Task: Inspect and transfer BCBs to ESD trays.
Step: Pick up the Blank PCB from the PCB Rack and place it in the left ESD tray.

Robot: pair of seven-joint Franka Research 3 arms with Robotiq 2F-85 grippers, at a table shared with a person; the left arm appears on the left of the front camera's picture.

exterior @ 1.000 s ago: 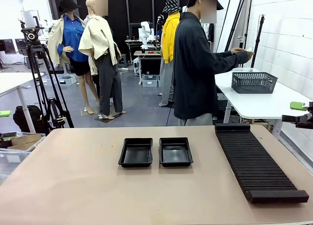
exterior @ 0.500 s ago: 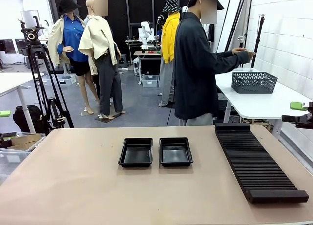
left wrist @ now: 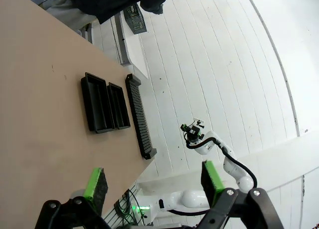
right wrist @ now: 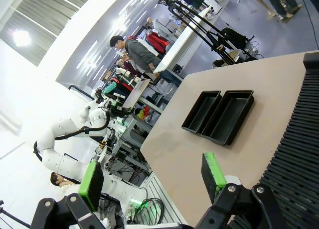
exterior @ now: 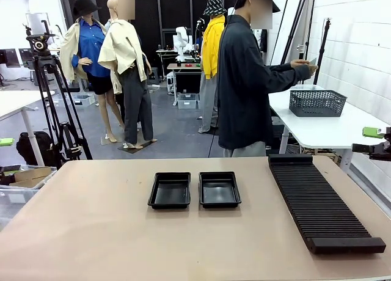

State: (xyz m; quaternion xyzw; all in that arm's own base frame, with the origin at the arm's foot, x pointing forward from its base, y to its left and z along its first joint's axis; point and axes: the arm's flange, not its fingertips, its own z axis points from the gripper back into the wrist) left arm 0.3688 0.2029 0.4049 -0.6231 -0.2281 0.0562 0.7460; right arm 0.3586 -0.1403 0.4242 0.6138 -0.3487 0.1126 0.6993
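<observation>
Two empty black ESD trays (exterior: 169, 190) (exterior: 219, 189) lie side by side in the middle of the tan table. The left wrist view has them far below as tray (left wrist: 95, 109) and tray (left wrist: 118, 105). In the right wrist view they are tray (right wrist: 201, 111) and tray (right wrist: 233, 115). The BCBs are out of view. My left gripper (left wrist: 153, 181) hangs open high above the table with nothing between its green pads. My right gripper (right wrist: 151, 181) is open and empty too, raised off the table's right side, and it shows at the front view's right edge (exterior: 374, 140).
A long black ribbed rack (exterior: 324, 201) runs along the table's right part. The person (exterior: 244, 79) stands at the far edge, turned right, one hand (exterior: 302, 64) held out over a grey basket (exterior: 317, 102) on a white table behind. A tripod (exterior: 52, 98) stands at the far left.
The person's raised hand has shifted slightly. Nothing on the table has moved, and both grippers stay open.
</observation>
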